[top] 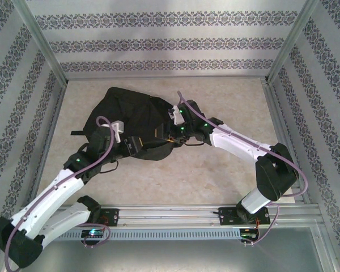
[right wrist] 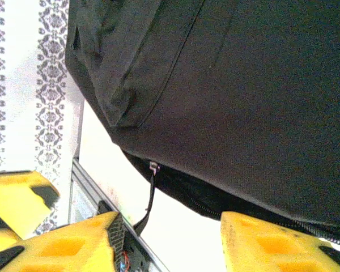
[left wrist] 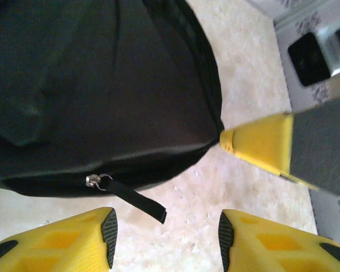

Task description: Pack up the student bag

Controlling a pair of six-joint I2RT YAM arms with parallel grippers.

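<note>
The large black soft backpack (top: 133,116) is matt cloth; its zipper slider (left wrist: 93,180), at seven o'clock, is shiny metal. The beige mottled tabletop (top: 215,170) looks smooth.

Top view: the student bag (top: 130,113) lies on the table (top: 215,170) just left of centre frame, with the back wall (top: 170,39) behind it along the top. The left gripper (top: 143,145) sits at the bag's lower edge, its arm running off to the lower left. The right gripper (top: 169,137) is just to its right, at the bag's lower-right edge, arm off to the lower right. In the left wrist view, the bag is upper left. Its zipper pull (left wrist: 95,180) sits at the bag's bottom edge, just above the fingers (left wrist: 73,241), and the other gripper's finger is at mid right.
</note>
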